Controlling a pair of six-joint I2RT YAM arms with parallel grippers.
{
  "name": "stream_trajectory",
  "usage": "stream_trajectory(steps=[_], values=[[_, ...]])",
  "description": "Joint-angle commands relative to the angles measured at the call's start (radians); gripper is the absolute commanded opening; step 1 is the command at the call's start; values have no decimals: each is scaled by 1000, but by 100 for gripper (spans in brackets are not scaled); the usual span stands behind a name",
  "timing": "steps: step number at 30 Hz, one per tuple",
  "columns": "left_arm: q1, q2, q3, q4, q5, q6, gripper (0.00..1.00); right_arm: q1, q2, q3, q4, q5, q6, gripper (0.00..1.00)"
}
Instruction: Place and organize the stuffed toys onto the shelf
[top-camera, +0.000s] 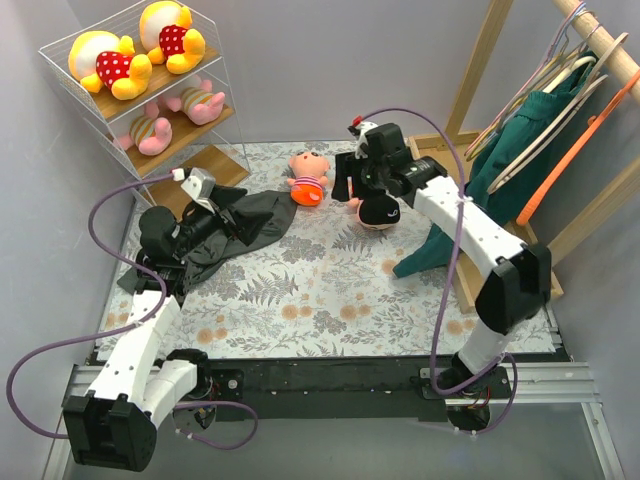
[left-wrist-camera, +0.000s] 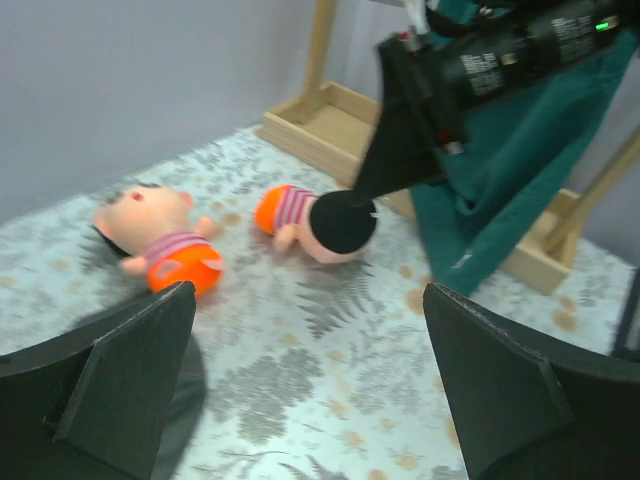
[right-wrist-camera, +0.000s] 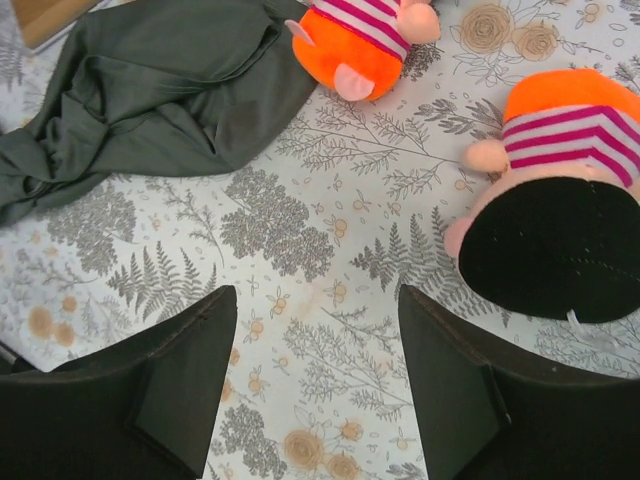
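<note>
The white wire shelf (top-camera: 222, 72) stands at the far left. Two yellow bears (top-camera: 110, 62) lie on its top board and two pink pigs (top-camera: 152, 132) on the middle board. One peach-orange doll (top-camera: 308, 178) lies on the floral mat; it also shows in the left wrist view (left-wrist-camera: 155, 235) and the right wrist view (right-wrist-camera: 355, 35). A second doll (top-camera: 378, 210) with black hair lies just right of my right gripper (top-camera: 347, 188). This doll also shows in both wrist views (left-wrist-camera: 315, 220) (right-wrist-camera: 560, 150). My right gripper (right-wrist-camera: 315, 300) is open and empty above the mat. My left gripper (top-camera: 222, 208) (left-wrist-camera: 308, 300) is open and empty over the dark cloth.
A dark grey cloth (top-camera: 240, 225) (right-wrist-camera: 170, 80) lies crumpled on the mat in front of the shelf. A wooden clothes rack (top-camera: 580, 215) with hangers and a teal garment (top-camera: 535, 130) stands at the right, its wooden base tray (left-wrist-camera: 335, 125) to the right of the dolls.
</note>
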Motion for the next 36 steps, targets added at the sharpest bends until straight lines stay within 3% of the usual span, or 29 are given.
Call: stream_trajectory(steps=[1, 3, 6, 12, 15, 18, 24, 33, 36], values=[[-7, -30, -114, 191, 54, -324, 98, 34, 117, 134, 41, 125, 0, 72], [-8, -44, -147, 145, -45, -371, 98, 34, 198, 178, 37, 148, -48, 70], [-19, -47, -168, 105, -73, -354, 98, 34, 302, 253, 57, 163, -73, 68], [-77, -66, -130, -63, -209, -204, 98, 35, 433, 296, 181, 110, 44, 67], [-106, -82, -125, -102, -263, -168, 98, 35, 474, 308, 270, 191, 86, 67], [-120, -101, -125, -116, -283, -161, 98, 34, 522, 334, 297, 266, 101, 70], [-141, -113, -124, -127, -294, -142, 98, 6, 585, 334, 383, 256, 173, 71], [-151, -110, -122, -131, -294, -131, 98, -38, 689, 328, 537, 31, 298, 64], [-151, -110, -125, -130, -294, -130, 98, -44, 724, 348, 518, 18, 321, 63]])
